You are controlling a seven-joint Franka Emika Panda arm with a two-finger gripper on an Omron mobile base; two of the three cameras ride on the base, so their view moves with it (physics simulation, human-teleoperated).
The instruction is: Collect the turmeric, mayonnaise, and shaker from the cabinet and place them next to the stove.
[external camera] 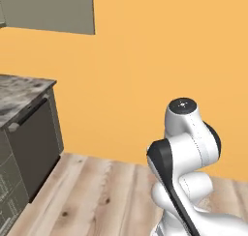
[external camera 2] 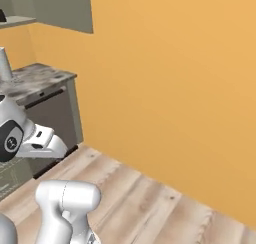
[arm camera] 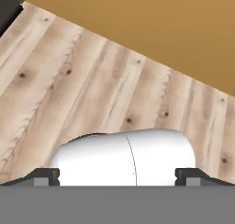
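At far left in the left base view a grey marbled surface [external camera: 19,92] runs off the frame edge, carried on dark grey cabinet fronts [external camera: 34,148] with a bar handle near the top. Above it hangs the grey-beige cabinet [external camera: 51,10], cut off at the top and left, so its shelf interior is hidden there. In the right base view a sliver of the open shelf [external camera 2: 15,20] shows at the upper left, with a small dark shape at the very edge, too cropped to name. Below that, a pale upright thing [external camera 2: 5,63] stands on the surface, also cut by the frame. The turmeric, mayonnaise, shaker and stove cannot be made out in any view.

To the right of the cabinets the room is a plain orange wall [external camera: 160,61] meeting a pale wooden plank floor [external camera: 97,191] with dark knots. The white arm [external camera: 186,153] folds upward at lower right of the left base view and at lower left of the right base view, its hand pointing out over the floor.

In the hand view the planks run diagonally up to the orange wall, a dark corner of the cabinet base just showing at top left. The gripper [arm camera: 117,175] has its fingers [arm camera: 46,176] spread wide at the two bottom corners, holding nothing.
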